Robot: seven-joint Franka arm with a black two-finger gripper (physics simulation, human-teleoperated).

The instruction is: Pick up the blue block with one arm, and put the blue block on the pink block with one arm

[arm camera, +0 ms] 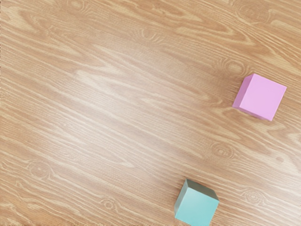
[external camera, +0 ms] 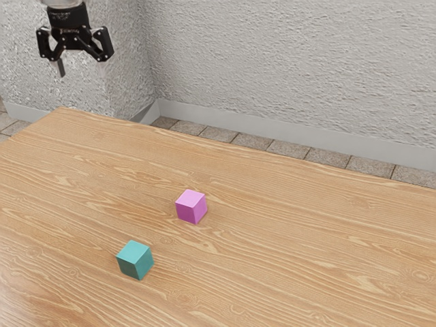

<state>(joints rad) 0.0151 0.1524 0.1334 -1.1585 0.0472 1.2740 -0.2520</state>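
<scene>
— So where's the blue block (external camera: 135,259) sitting right now? Looks more teal to me, tbh.

— Yeah, teal-ish. It's flat on the wooden table (external camera: 306,225), toward the near edge in the exterior view, turned so one corner faces the camera. In the wrist view the blue block (arm camera: 196,205) is resting on the wood grain on its own.

— And the pink one?

— The pink block (external camera: 191,206) is near it, further back and a bit toward the exterior view's right, with a gap of bare wood between the two. It's flat on the table too, so they're side by side and apart, neither on top of the other. The wrist view has the pink block (arm camera: 260,96) sitting apart from the blue one in the same way.

— What's the claw doing?

— The gripper (external camera: 82,63) hangs in the exterior view's upper left corner, high above the table's far end and well apart from both blocks. Its fingers point down and are spread wide, holding nothing.

— Anything else around?

— Just a rough grey wall (external camera: 293,61) behind, a pale baseboard (external camera: 286,128) along its foot, and a strip of tiled floor (external camera: 306,151) past the table's far edge.
</scene>
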